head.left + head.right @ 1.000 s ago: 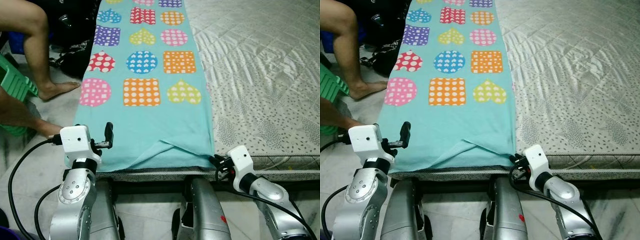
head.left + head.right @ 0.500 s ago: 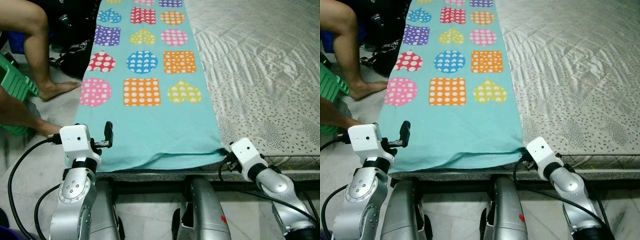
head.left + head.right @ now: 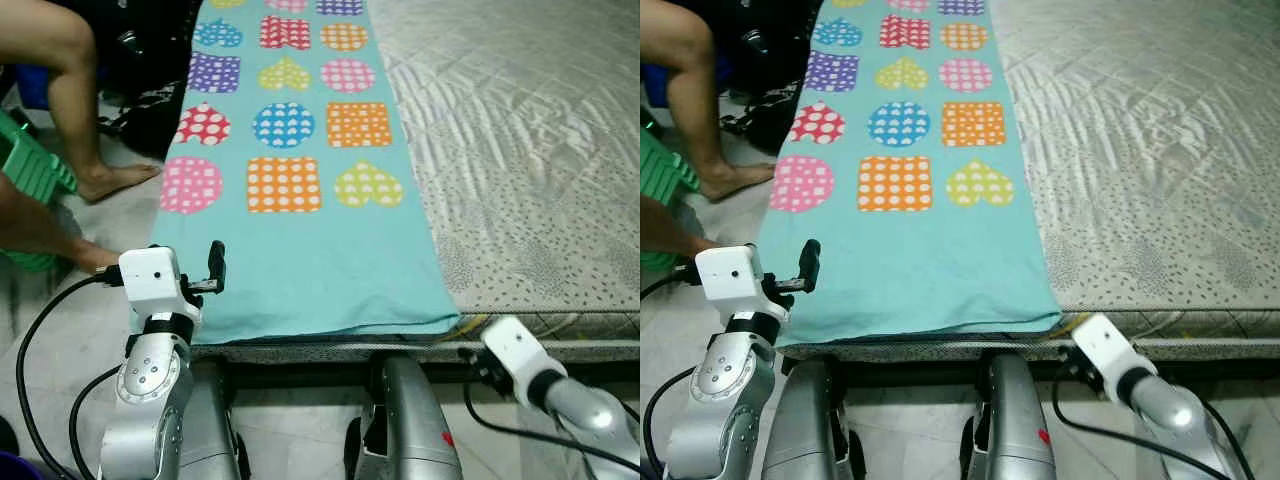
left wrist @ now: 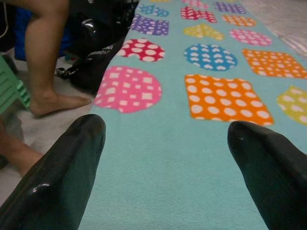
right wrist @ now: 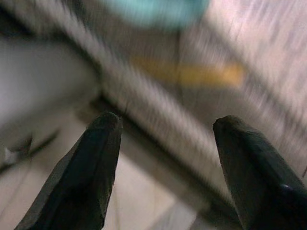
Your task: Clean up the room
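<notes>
Right end effector [image 5: 163,163], fingers spread and empty, hangs below the bed [image 3: 520,150] edge; left end effector [image 4: 163,158], also spread, hovers over the blanket's [image 3: 300,260] near left corner. The blanket lies flat. Risk: a careless left pinch could rumple it.

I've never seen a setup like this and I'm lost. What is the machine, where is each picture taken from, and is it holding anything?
It is a walking household robot with two silver arms. The two wide pictures come from cameras in its head, looking down at a bed. A turquoise blanket with dotted shapes lies flat along the mattress. A person's legs stand beside it. The other two pictures look along each claw. The left claw is open above the blanket; the right claw is open near the bed's edge. Neither holds anything.
</notes>
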`<state>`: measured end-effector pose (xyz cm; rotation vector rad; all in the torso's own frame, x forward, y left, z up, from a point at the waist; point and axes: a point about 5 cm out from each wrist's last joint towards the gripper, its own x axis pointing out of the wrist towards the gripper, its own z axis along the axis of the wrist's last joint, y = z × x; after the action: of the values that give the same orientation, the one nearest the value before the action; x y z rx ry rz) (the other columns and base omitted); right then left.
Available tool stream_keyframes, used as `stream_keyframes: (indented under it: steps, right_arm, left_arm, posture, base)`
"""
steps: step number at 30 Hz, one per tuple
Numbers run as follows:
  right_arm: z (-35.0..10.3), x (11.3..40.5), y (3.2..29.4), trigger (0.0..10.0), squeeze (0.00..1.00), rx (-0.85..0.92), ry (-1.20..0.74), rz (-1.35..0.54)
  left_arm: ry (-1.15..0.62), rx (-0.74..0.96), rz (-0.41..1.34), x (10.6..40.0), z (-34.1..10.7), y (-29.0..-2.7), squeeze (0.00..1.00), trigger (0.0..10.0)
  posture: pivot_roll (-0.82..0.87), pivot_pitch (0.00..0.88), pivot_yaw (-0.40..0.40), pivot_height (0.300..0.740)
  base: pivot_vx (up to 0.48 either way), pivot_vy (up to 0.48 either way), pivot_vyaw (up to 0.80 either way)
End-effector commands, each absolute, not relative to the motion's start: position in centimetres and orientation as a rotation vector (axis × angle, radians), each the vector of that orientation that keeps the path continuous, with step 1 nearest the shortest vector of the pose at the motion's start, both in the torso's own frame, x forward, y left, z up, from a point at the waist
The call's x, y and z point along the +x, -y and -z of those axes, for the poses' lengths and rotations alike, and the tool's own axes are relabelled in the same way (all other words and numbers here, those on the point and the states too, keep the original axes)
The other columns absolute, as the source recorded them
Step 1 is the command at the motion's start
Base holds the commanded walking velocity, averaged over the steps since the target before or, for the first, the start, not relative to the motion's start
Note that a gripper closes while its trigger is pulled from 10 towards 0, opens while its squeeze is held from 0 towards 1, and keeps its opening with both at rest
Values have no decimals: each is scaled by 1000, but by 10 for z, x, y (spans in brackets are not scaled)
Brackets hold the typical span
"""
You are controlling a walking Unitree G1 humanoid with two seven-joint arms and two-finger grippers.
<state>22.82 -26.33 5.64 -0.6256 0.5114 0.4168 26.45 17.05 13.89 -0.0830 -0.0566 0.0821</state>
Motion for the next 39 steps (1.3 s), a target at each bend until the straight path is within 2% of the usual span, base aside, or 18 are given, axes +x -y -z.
stream_keyframes:
  steps: [1,8,12,13,16,21,23,24,26,27,28,29,30,31,32,35,39]
  right_arm:
    - [-53,224,268,10000,1000,-635,-547,-392]
    - [-78,246,250,10000,1000,-533,-340,-292]
    - [-106,267,208,10000,1000,-194,-179,-303]
    - [-106,267,208,10000,1000,-194,-179,-303]
    - [-106,274,180,10000,1000,-59,-191,-350]
    - [-102,286,151,10000,1000,-6,-244,-387]
    - [-97,290,140,10000,827,-25,-301,-402]
    - [-95,293,136,10000,671,-31,-323,-390]
    - [-93,297,129,10000,667,-26,-349,-385]
    - [-91,303,117,10000,514,-19,-382,-387]
    - [-90,305,112,10000,278,-34,-401,-393]
    - [-88,307,109,10000,216,-52,-413,-402]
    - [-87,307,107,10000,216,-64,-421,-408]
    - [-85,307,107,10000,47,-75,-436,-410]
    - [-82,306,111,10000,0,-89,-455,-407]
    - [-76,303,125,10000,0,-117,-507,-377]
    - [-67,295,161,10000,0,-150,-579,-298]
  left_arm:
    - [47,-81,-77,263,-136,-171,0,10000]
    - [48,-85,-70,264,-136,-168,0,10000]
    - [58,-86,-67,267,-138,-169,0,10000]
    - [58,-86,-67,267,-138,-169,0,10000]
    - [59,-91,-64,266,-138,-166,0,10000]
    - [57,-95,-60,266,-138,-165,0,10000]
    - [56,-96,-60,266,-138,-165,0,10000]
    - [56,-96,-60,266,-138,-165,0,10000]
    - [56,-96,-59,266,-138,-165,0,10000]
    - [56,-97,-57,267,-138,-164,0,10000]
    - [56,-98,-56,267,-139,-164,0,10000]
    - [57,-98,-55,267,-139,-163,0,10000]
    - [57,-99,-55,267,-139,-163,0,10000]
    - [56,-99,-55,267,-139,-163,0,10000]
    - [55,-99,-56,267,-139,-163,0,10000]
    - [51,-100,-61,265,-138,-164,0,10000]
    - [43,-102,-67,264,-135,-166,0,10000]
  posture:
    - [0,205,-36,541]
    - [0,199,-29,541]
    - [8,196,-29,541]
    - [8,196,-29,541]
    - [11,197,-28,541]
    - [23,205,-24,541]
    - [19,207,-23,541]
    - [19,207,-23,541]
    - [26,210,-25,541]
    - [26,210,-24,541]
    - [29,213,-29,541]
    - [29,213,-31,541]
    - [32,215,-36,541]
    - [32,216,-37,541]
    - [32,219,-41,541]
    - [29,222,-45,541]
    - [24,225,-47,541]
  base:
    - [0,0,0]
    - [0,0,0]
    - [0,0,0]
    - [0,0,0]
    - [0,0,0]
    - [0,0,0]
    - [0,0,0]
    - [0,0,0]
    - [0,0,0]
    - [0,0,0]
    - [0,0,0]
    - [0,0,0]
    - [0,0,0]
    - [0,0,0]
    - [0,0,0]
    - [0,0,0]
    - [0,0,0]
